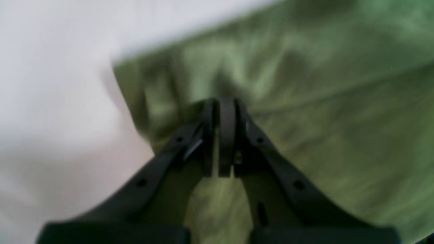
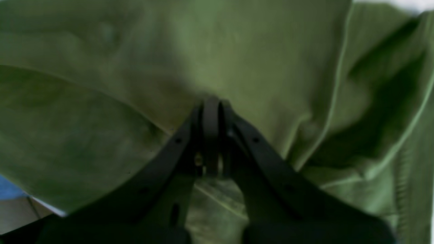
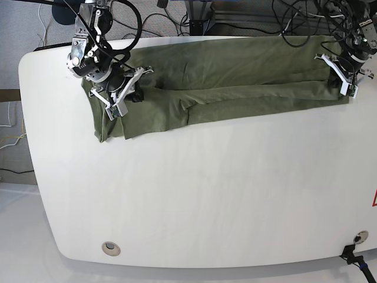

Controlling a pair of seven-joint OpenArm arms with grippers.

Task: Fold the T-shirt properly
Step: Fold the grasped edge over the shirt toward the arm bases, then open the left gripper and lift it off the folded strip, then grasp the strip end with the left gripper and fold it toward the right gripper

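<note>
A white table (image 3: 194, 194) with rounded corners fills most of the base view under even light. Beyond its far edge lies grey floor (image 3: 35, 23) with black cables (image 3: 235, 15). A round metal fitting (image 3: 110, 248) sits near the table's near-left corner.

**Room near the shirt**

The shirt (image 3: 224, 82) is lying in a long band along the far edge of the table (image 3: 194, 194), and the two arms are standing over its ends. On the near side of the shirt, bare tabletop is stretching wide open. Cables (image 3: 294, 26) are crowding the space beyond the shirt.
</note>
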